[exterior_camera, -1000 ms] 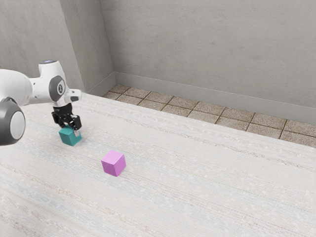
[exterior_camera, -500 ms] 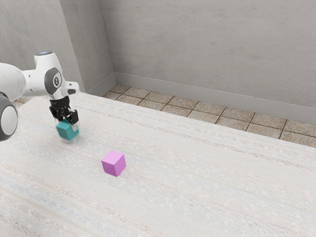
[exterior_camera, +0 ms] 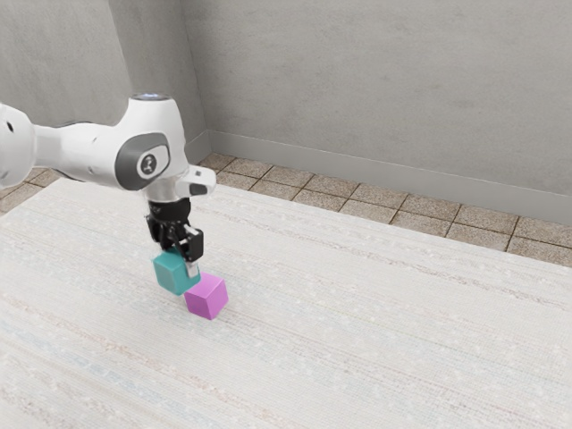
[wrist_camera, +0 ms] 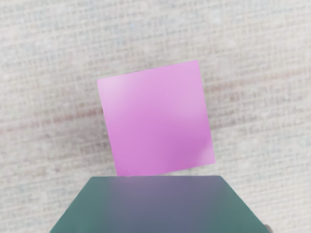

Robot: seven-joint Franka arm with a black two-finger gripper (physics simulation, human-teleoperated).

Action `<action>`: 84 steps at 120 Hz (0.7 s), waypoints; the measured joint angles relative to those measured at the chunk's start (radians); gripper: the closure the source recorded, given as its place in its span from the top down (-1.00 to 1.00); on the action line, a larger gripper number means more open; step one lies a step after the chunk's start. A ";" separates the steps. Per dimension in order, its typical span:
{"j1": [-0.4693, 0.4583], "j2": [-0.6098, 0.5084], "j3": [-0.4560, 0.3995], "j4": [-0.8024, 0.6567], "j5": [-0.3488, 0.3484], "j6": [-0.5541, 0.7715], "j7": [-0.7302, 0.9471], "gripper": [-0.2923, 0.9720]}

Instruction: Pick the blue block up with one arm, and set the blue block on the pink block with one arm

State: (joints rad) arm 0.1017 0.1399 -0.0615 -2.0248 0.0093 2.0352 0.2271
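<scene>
My gripper [exterior_camera: 179,256] is shut on the teal-blue block [exterior_camera: 174,273], which hangs tilted just above the table. The pink block [exterior_camera: 206,296] rests on the table, right beside the held block on the exterior view's right and slightly lower. In the wrist view the pink block [wrist_camera: 156,119] lies flat on the table a little ahead of my hand, and the blue block [wrist_camera: 160,205] appears as a dark teal slab under the hand, overlapping the pink block's near edge.
The pale woven table surface [exterior_camera: 375,331] stretches wide around both blocks. A strip of brown floor tiles [exterior_camera: 429,214] and grey walls [exterior_camera: 375,80] lie behind the table's far edge.
My arm has swung toward the exterior view's right with the blue block in its grip, from well left of the pink block to right beside it.
</scene>
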 joint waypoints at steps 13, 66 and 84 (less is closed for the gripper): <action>-0.024 0.035 0.001 -0.002 0.003 0.024 -0.082 -0.08; -0.023 0.070 0.021 0.007 0.008 0.072 -0.305 -0.04; -0.023 0.069 0.021 0.015 0.015 0.075 -0.346 -0.03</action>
State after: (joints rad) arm 0.0784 0.2091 -0.0402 -2.0103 0.0239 2.1097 -0.1192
